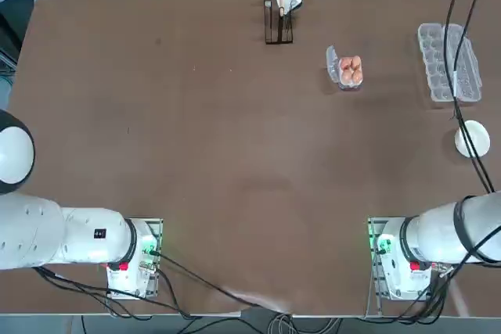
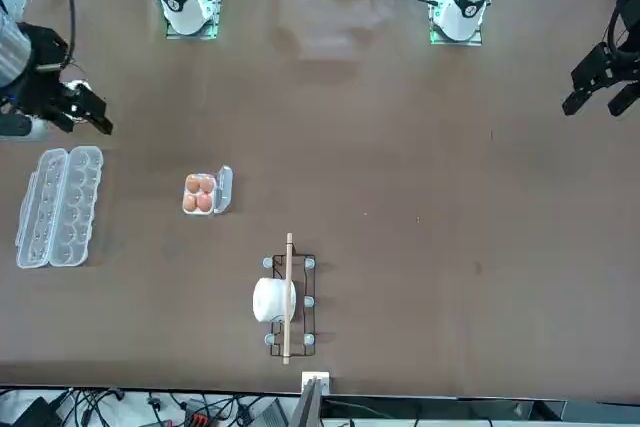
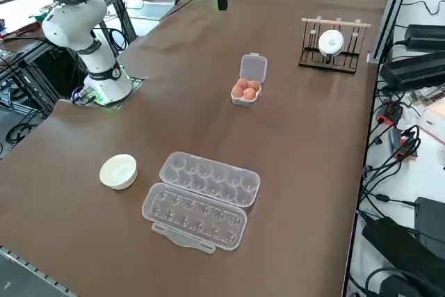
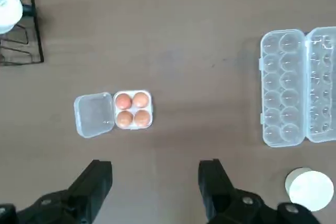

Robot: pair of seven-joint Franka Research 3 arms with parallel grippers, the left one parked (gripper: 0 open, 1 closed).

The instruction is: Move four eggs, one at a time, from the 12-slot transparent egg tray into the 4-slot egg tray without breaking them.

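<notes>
The four eggs (image 4: 133, 109) sit in the small egg tray (image 1: 345, 82), one in each cup, on the far part of the table. Its lid (image 4: 94, 114) is open. The long clear egg tray (image 1: 452, 62) lies open to the right. The top view misses the right gripper (image 4: 156, 174), but the front view shows it over the left side, and the wrist view shows its fingers wide apart.

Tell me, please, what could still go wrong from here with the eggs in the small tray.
The lid of the small tray stands open, so a bump could perhaps let an egg roll out. The right gripper hangs near that tray with its fingers apart; a careless sweep low over it might crack a shell. The long clear carton also lies open and looks light, so a brush could shift it.
</notes>
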